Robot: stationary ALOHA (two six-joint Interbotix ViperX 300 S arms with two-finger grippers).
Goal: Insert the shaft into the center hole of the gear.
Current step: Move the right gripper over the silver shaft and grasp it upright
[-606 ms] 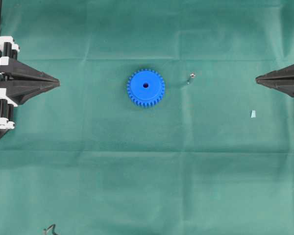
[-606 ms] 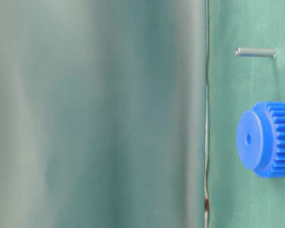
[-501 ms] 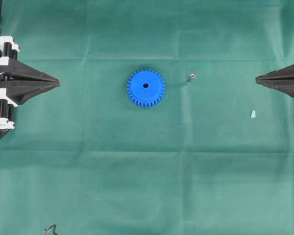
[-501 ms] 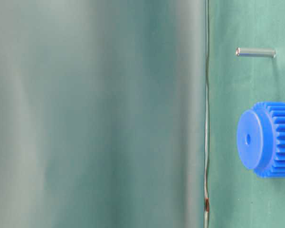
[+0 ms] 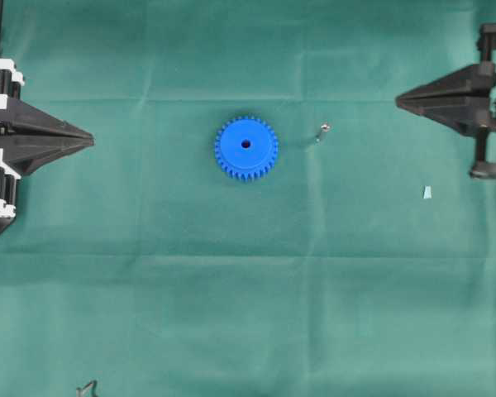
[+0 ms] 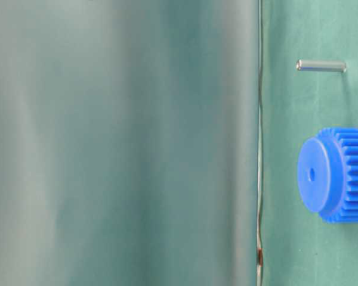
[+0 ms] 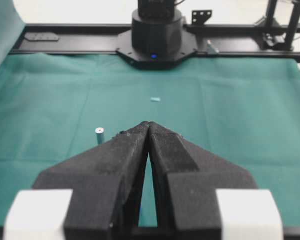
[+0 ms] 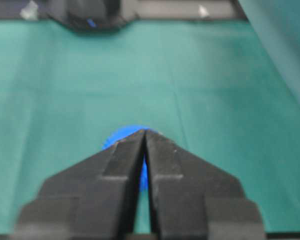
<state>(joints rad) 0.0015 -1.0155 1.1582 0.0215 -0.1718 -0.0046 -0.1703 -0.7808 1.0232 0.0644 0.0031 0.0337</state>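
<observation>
The blue gear (image 5: 246, 149) lies flat mid-cloth, its center hole (image 5: 245, 144) facing up and empty. To its right, the thin silvery shaft (image 5: 321, 131) stands upright on the cloth, apart from the gear. The table-level view shows the same shaft (image 6: 321, 65) and gear (image 6: 337, 174). My left gripper (image 5: 91, 138) is shut and empty at the left edge. My right gripper (image 5: 398, 99) is shut and empty at the upper right, far from both parts. The left wrist view has the shaft (image 7: 99, 135) left of its shut tips (image 7: 148, 123). In the right wrist view, the gear (image 8: 115, 138) peeks from behind shut tips (image 8: 143, 131).
A small pale scrap (image 5: 426, 193) lies on the green cloth near the right edge, also seen as a scrap (image 7: 155, 99) from the left wrist. The opposite arm's black base (image 7: 157, 30) and frame rail bound the far side. A dark wire end (image 5: 84, 386) shows at the bottom left.
The right arm has swung inward and toward the top of the overhead view. The left gripper has shifted slightly up and back. Gear and shaft have not moved.
</observation>
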